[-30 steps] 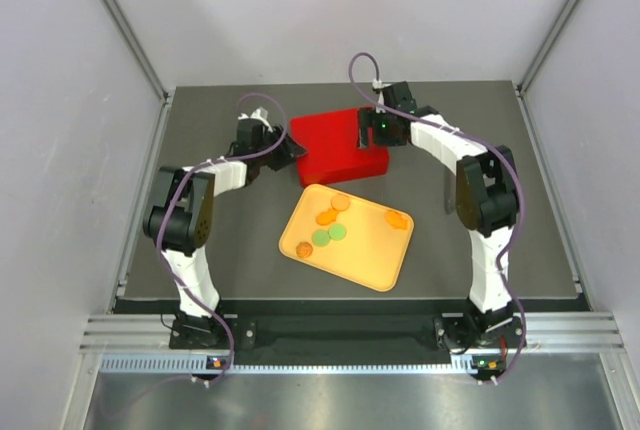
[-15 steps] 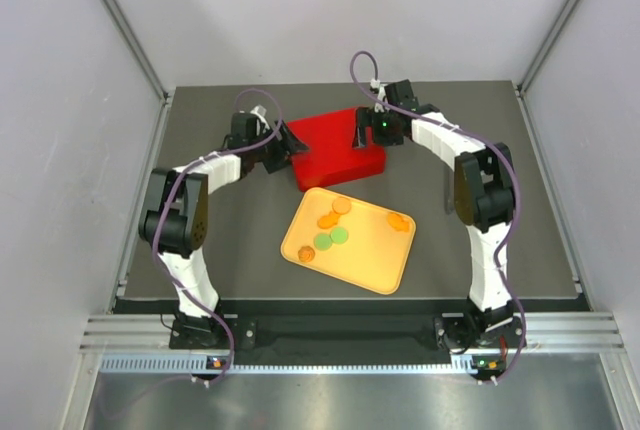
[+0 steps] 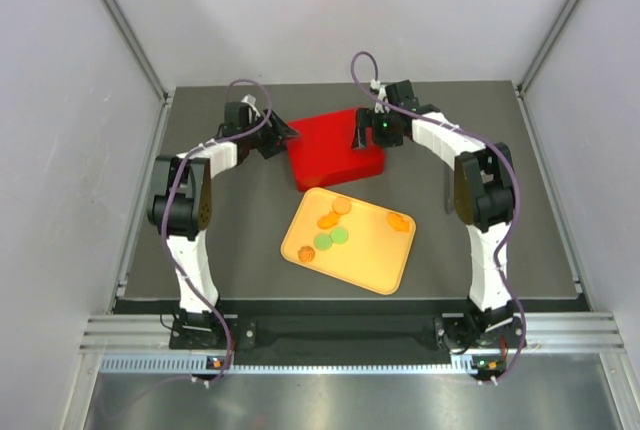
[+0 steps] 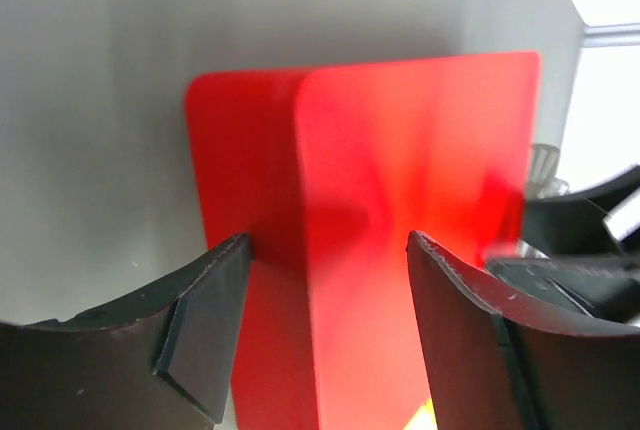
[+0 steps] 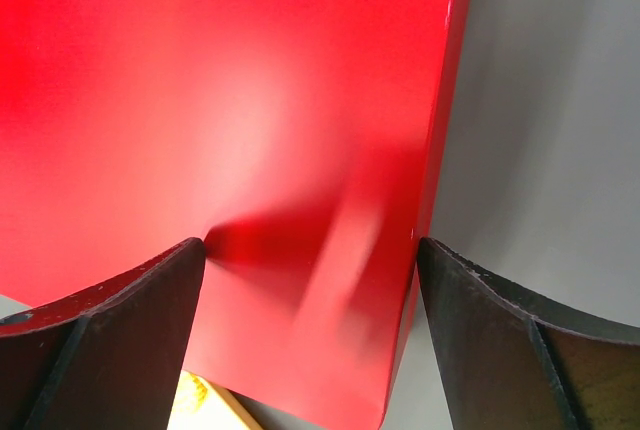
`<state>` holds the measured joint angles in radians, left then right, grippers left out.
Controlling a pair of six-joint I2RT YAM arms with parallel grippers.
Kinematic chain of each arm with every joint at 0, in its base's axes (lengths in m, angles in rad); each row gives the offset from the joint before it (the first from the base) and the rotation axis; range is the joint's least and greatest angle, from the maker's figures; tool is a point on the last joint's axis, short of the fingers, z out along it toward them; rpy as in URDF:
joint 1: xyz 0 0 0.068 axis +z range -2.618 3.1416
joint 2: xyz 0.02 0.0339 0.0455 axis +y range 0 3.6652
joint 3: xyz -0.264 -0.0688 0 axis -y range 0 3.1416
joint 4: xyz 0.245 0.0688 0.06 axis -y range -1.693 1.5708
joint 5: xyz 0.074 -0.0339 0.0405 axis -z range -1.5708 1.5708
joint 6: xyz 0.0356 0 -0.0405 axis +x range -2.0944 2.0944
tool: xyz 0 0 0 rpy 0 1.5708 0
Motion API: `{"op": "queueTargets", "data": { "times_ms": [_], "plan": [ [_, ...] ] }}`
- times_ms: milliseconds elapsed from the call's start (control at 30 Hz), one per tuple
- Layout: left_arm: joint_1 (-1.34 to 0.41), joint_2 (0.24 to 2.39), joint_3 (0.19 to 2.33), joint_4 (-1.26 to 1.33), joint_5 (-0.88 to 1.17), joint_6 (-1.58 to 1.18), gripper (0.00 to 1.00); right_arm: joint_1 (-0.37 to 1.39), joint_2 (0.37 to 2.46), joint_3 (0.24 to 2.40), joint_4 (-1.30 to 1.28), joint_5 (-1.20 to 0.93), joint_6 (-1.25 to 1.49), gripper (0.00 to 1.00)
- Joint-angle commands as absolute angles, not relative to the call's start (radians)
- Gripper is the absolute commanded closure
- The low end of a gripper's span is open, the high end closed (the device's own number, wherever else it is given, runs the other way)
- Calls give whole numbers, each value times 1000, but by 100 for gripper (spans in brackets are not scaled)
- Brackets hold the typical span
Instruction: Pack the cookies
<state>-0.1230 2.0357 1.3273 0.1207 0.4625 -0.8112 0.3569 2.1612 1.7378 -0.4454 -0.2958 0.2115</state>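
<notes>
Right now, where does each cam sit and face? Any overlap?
Top external: high behind the bases, looking down at the table; both arms whole.
Left wrist: on the left arm, facing the red box; its own two fingers low.
Right wrist: above the box lid, facing down; its own fingers low.
Shared: all three show the red box; both wrist views catch a yellow tray corner.
</notes>
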Motion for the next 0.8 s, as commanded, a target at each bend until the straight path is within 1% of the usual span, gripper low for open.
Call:
{"op": "queueTargets", "data": {
  "times_ms": [0,67,100,167,200,267,300,433,600,667,700,733,767],
  "plan": [
    [-127,2086,1384,111,434,-795,32,367,2187,1766,-502,-347,212,15],
    [-129,2111,1403,88,426,-784,36,370,2184,1760,-502,-347,219,17],
    [-130,2129,1407,83,420,-782,41,373,2174,1744,-500,-336,224,17],
    [-133,2143,1407,77,407,-778,46,373,2160,1695,-488,-327,244,18],
    [-133,2154,1405,77,394,-776,52,373,2139,1675,-457,-321,253,19],
    [-137,2161,1408,72,390,-775,57,373,2115,1631,-425,-328,279,24],
    [-138,2169,1410,65,385,-773,64,373,2093,1579,-401,-345,290,26],
    [-147,2183,1427,38,376,-761,72,371,2042,1476,-305,-359,336,38],
    [-156,2168,1457,8,373,-739,73,356,2019,1463,-296,-344,347,38],
    [-156,2160,1479,-20,374,-727,71,347,2007,1479,-288,-353,351,37],
    [-156,2157,1488,-31,373,-720,70,345,2005,1488,-288,-353,354,36],
    [-156,2154,1506,-50,373,-710,69,342,2000,1497,-288,-354,354,33],
    [-155,2146,1519,-58,373,-695,66,334,1996,1518,-288,-353,354,31]
  ]
}}
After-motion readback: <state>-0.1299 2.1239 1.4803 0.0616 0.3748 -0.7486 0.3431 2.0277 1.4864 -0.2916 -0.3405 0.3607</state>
